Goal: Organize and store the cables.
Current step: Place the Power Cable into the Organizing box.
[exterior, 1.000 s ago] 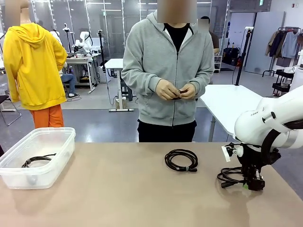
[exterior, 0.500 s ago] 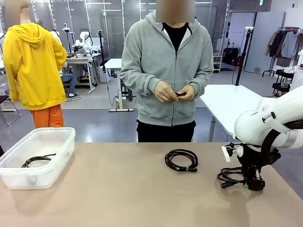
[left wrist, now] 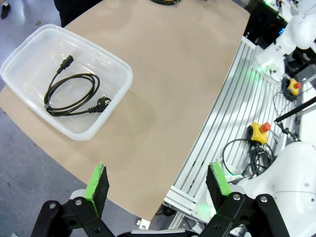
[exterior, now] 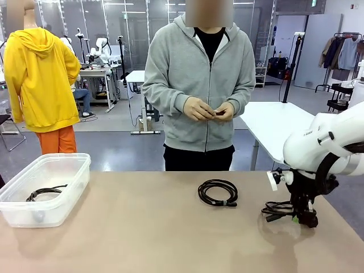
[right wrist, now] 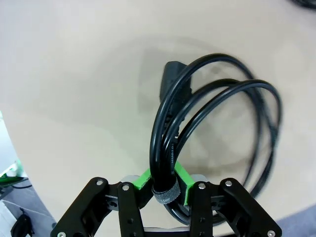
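Since a second ago the cable (right wrist: 217, 113) rose slightly with the right claw (right wrist: 164, 180), which is clenched on its tied part, just above the bench (exterior: 142, 239). A second cable (exterior: 218, 192) lies to this claw's left. A third cable (left wrist: 71, 94) is in the bin (left wrist: 44, 54), ahead of the released left claw (left wrist: 158, 180).

The table (exterior: 142, 227) is a plain pale tan, and on it the middle cable (exterior: 218, 192) is black, like the cable in the tub (exterior: 44, 193), whose tub (exterior: 79, 170) is clear and colourless. The held cable (right wrist: 217, 113) is black too, with a dark grey strap (right wrist: 165, 194), set against the bright green pads (right wrist: 181, 178) of the black right gripper (right wrist: 163, 180). The arm (exterior: 324, 145) is glossy white, the left gripper (left wrist: 157, 173) is black and green alike, and the person's hoodie (exterior: 187, 74) is plain light grey.
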Available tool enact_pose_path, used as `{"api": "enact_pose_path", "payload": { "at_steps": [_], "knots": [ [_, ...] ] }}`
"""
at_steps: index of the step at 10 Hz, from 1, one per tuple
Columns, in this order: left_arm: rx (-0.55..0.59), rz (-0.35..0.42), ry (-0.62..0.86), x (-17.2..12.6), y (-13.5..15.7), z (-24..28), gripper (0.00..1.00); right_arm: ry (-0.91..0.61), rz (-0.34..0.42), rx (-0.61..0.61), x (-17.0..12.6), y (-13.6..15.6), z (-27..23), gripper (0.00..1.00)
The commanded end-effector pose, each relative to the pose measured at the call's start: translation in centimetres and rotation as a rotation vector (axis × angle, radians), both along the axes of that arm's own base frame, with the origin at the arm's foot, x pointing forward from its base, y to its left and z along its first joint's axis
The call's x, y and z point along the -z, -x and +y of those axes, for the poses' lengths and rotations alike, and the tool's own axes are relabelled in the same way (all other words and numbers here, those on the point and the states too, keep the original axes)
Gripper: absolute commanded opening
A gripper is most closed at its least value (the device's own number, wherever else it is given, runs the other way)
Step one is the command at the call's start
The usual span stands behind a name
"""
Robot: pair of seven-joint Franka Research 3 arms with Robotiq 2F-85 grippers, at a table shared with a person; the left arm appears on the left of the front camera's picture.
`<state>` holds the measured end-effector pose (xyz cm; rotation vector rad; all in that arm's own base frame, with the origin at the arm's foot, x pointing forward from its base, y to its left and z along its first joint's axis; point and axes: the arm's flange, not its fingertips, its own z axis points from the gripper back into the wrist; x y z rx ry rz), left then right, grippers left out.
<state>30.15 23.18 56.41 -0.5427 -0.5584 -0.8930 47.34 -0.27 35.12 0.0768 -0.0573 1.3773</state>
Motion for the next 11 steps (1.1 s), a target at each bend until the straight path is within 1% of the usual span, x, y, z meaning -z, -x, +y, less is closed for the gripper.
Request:
{"api": "enact_pose_path", "payload": {
  "at_steps": [1, 2, 3, 4, 6, 9, 11],
  "knots": [
    [-0.013, 0.010, -0.004, -0.3, -0.1, 0.0, 1.00, 0.031, -0.068, -0.027, -6.4, 1.9, 1.0, 0.08],
    [-0.013, 0.010, -0.004, -0.3, -0.1, 0.0, 1.00, 0.042, -0.076, -0.035, -8.8, 2.6, 1.9, 0.08],
    [-0.013, 0.010, -0.004, -0.3, -0.1, 0.0, 1.00, 0.057, -0.081, -0.039, -10.1, 3.1, 2.9, 0.08],
    [-0.013, 0.010, -0.004, -0.3, -0.1, 0.0, 1.00, 0.052, -0.073, -0.046, -10.9, 3.4, 4.2, 0.08],
    [-0.013, 0.010, -0.004, -0.3, -0.1, 0.0, 1.00, 0.043, -0.091, -0.067, -11.7, 3.2, 7.5, 0.08],
    [-0.013, 0.010, -0.004, -0.3, -0.1, 0.0, 1.00, 0.005, -0.144, -0.132, -14.3, 2.5, 15.0, 0.08],
    [-0.013, 0.010, -0.004, -0.3, -0.1, 0.0, 1.00, 0.046, -0.170, -0.168, -15.4, 1.2, 20.3, 0.08]
  ]
}}
